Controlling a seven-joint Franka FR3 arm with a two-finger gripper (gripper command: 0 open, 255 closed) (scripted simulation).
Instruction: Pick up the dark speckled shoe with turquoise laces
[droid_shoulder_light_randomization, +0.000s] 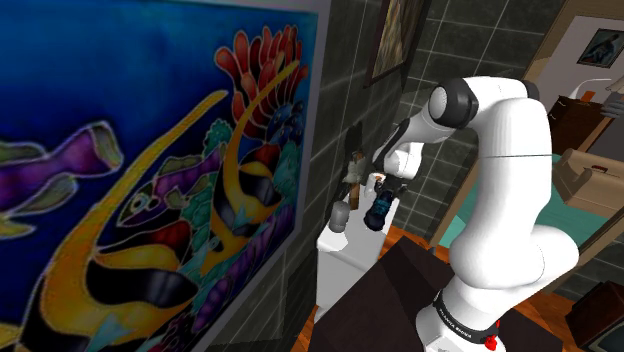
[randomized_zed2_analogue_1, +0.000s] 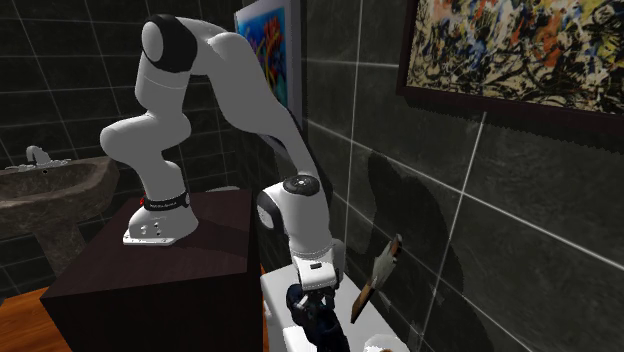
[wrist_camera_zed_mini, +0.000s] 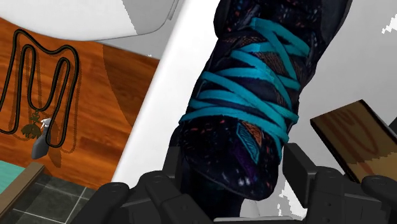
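The all-black two-finger hand (wrist_camera_zed_mini: 234, 170) is clamped on the dark speckled shoe with turquoise laces (wrist_camera_zed_mini: 254, 95), one finger against each side. The shoe extends away from the hand, over a plain white surface (wrist_camera_zed_mini: 162, 108) beside the dark tiled wall (randomized_zed2_analogue_1: 450, 220). Whether they touch, I cannot tell. A grey figure on a flat wooden base (randomized_zed2_analogue_1: 372, 280) leans nearby.

A white flat top (wrist_camera_zed_mini: 375, 70) carries a grey figure on a flat wooden base (wrist_camera_zed_mini: 356, 137). The dark speckled shoe (wrist_camera_zed_mini: 254, 108) with turquoise laces is over it; whether it touches cannot be told.
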